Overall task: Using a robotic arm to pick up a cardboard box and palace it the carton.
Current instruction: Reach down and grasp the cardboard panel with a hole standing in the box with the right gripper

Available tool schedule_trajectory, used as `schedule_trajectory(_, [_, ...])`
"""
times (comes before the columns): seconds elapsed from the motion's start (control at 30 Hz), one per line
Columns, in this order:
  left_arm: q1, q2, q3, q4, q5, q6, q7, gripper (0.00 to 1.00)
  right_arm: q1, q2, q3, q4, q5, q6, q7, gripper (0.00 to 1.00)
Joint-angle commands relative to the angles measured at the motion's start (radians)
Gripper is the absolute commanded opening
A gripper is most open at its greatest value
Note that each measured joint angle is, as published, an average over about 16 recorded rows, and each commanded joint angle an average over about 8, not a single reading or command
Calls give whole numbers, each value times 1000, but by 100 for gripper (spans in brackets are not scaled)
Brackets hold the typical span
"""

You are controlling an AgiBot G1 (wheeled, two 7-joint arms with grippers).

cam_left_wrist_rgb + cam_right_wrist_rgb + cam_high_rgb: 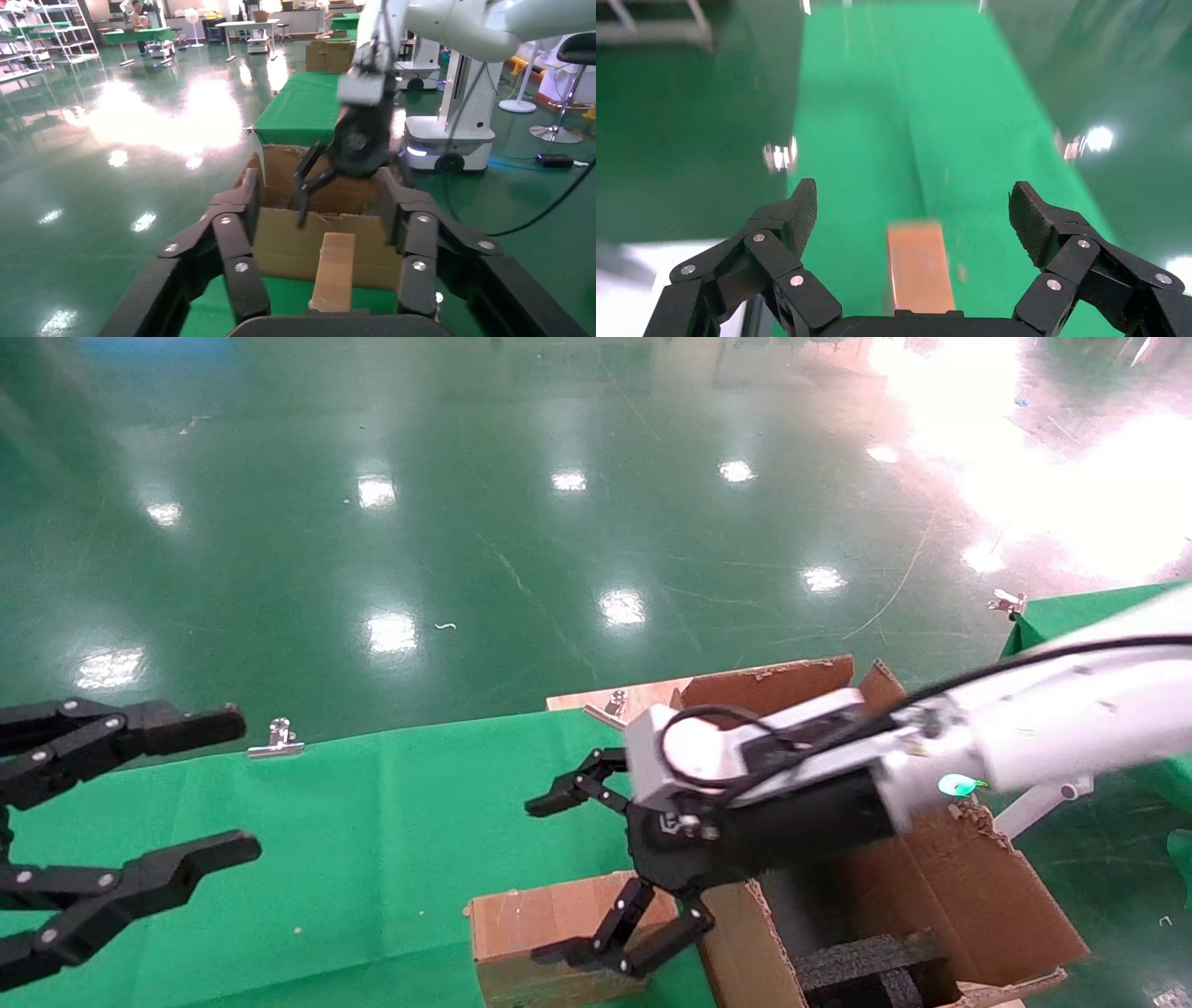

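Note:
The small brown cardboard box (531, 915) lies on the green-covered table (372, 859), just left of the large carton (968, 887) with ragged flaps and black foam (866, 961) inside. My right gripper (559, 877), on the white arm, is open and hovers over the box, with fingers either side of it. In the right wrist view the box (916, 267) lies between the spread fingers of the right gripper (914, 210). My left gripper (242, 782) is open and empty at the far left. Its wrist view looks past its own fingers (320, 203) at the box (336, 270) and carton (295, 246).
Metal clips (277, 740) (615, 702) hold the cloth at the table's far edge. A second green-covered table (1071, 612) with a clip (1009, 604) stands at the right. Glossy green floor lies beyond the table.

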Motion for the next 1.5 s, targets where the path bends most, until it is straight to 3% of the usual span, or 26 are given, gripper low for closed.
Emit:
schedule_trajectory(0.03, [0, 0, 0, 0, 0, 0, 0, 0, 51, -29, -54, -18, -80, -8, 11, 100])
schedule_trajectory(0.27, [0, 0, 0, 0, 0, 0, 0, 0, 179, -139, -225, -162, -204, -12, -43, 100])
schedule_trajectory(0.67, [0, 0, 0, 0, 0, 0, 0, 3, 308, -271, -452, -373, -236, -12, -180, 100])
schedule_trajectory(0.93, [0, 0, 0, 0, 0, 0, 0, 100, 349, -325, -550, -458, -228, -9, -257, 98])
schedule_trajectory(1.0, [0, 0, 0, 0, 0, 0, 0, 100, 356, -333, -567, -472, -227, -8, -270, 82])
schedule_trajectory(1.17, [0, 0, 0, 0, -1, 0, 0, 100, 369, -347, -594, -496, -224, -7, -286, 19])
schedule_trajectory(1.23, [0, 0, 0, 0, -1, 0, 0, 100, 373, -350, -600, -502, -223, -6, -289, 3])
schedule_trajectory(1.5, [0, 0, 0, 0, -1, 0, 0, 100, 368, -345, -591, -494, -222, -6, -286, 0])
